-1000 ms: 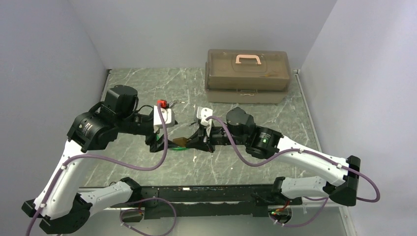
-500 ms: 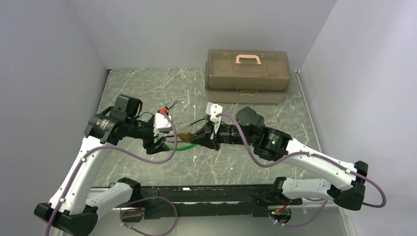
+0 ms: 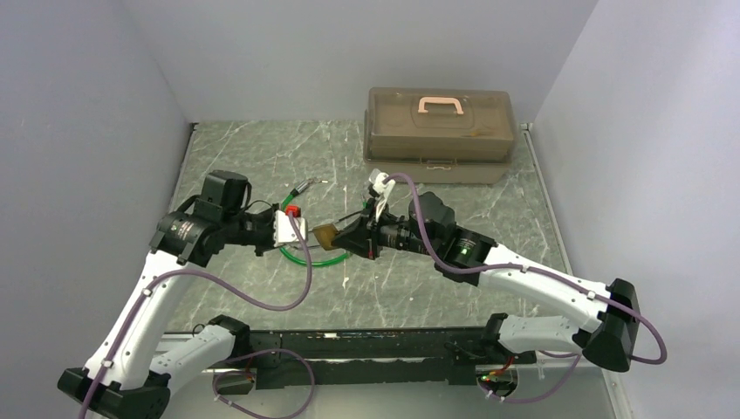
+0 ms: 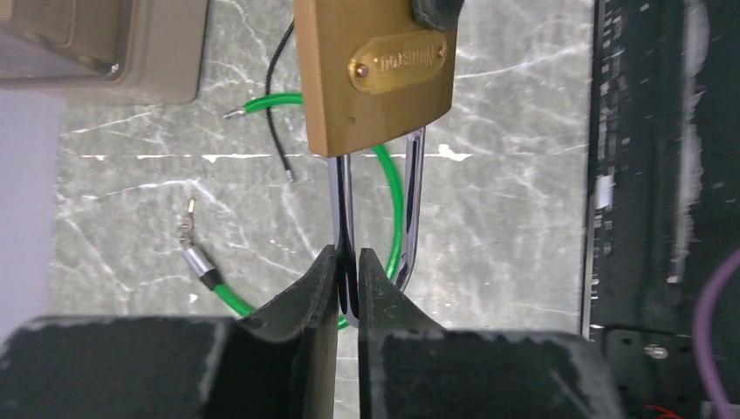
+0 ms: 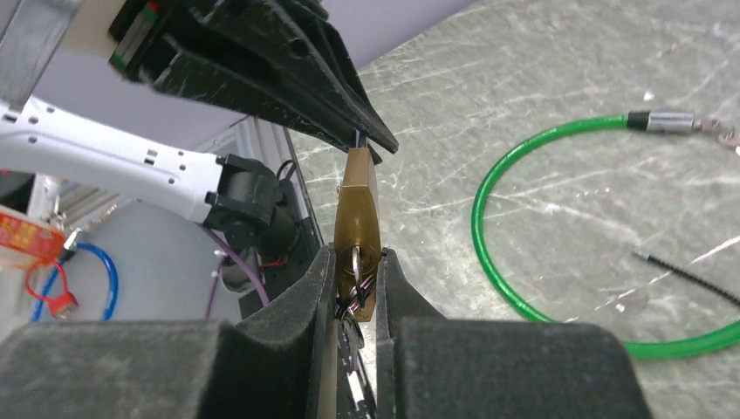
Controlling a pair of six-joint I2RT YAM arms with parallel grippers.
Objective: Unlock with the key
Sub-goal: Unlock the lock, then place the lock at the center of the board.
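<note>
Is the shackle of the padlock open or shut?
Shut, it appears: both legs of the shackle enter the brass padlock with no gap.

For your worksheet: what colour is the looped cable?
The cable is green, clearest in the right wrist view.

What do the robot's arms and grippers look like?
The left arm and right arm have white shells with black joints, and a purple cable runs along each. A small green light glows on the right forearm. The left gripper and right gripper each have two black, wedge-shaped, scuffed fingers.

There is one brass padlock [image 4: 375, 74], one green cable [image 5: 672, 351] and one brown toolbox [image 3: 439, 135]. The robot arms [image 3: 524, 279] number two.
</note>
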